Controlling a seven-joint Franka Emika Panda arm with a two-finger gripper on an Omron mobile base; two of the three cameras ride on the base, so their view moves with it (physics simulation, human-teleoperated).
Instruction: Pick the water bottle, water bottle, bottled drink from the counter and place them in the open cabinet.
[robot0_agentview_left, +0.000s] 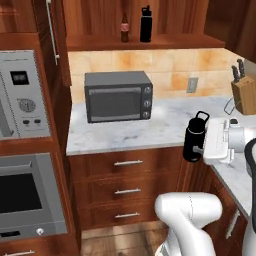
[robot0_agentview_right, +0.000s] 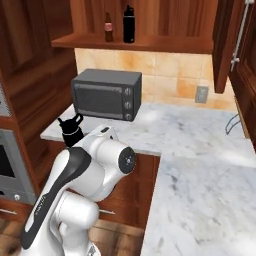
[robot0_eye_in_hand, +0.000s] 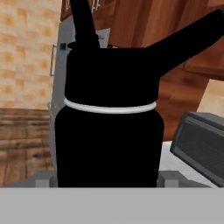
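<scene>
Two black water bottles counted. One stands upright on the cabinet shelf (robot0_agentview_left: 145, 42), the shelf bottle (robot0_agentview_left: 145, 24) just beside the single bottled drink (robot0_agentview_left: 124, 27), which sits to its left in both base views; the two stand close together, and whether they touch cannot be told. The second water bottle (robot0_agentview_left: 194, 137) is clamped in the gripper (robot0_agentview_left: 200, 150), held upright in the air off the front edge of the counter (robot0_agentview_left: 150, 127), its looped cap uppermost. In the hand view this held bottle (robot0_eye_in_hand: 109, 131) sits right up against the camera, with a thin pale ring between cap and body, and the grey finger pads (robot0_eye_in_hand: 43, 179) show at either side of its base, pressed in on it. In the right base view only its cap and shoulder (robot0_agentview_right: 71, 131) rise above the arm. One brown bottled drink, red label visible; any lettering on it is too small to read. One dark grey microwave (robot0_agentview_left: 118, 96) on the counter below the shelf, with three round knobs down its right side and no legible marking. One knife block (robot0_agentview_left: 244, 92) at the far right of the counter. One wall outlet (robot0_agentview_left: 192, 85) on the tiled backsplash. Three drawer fronts with silver bar handles under the counter. Built-in oven panel (robot0_agentview_left: 22, 95) at left carries a small display and dial, unreadable.
</scene>
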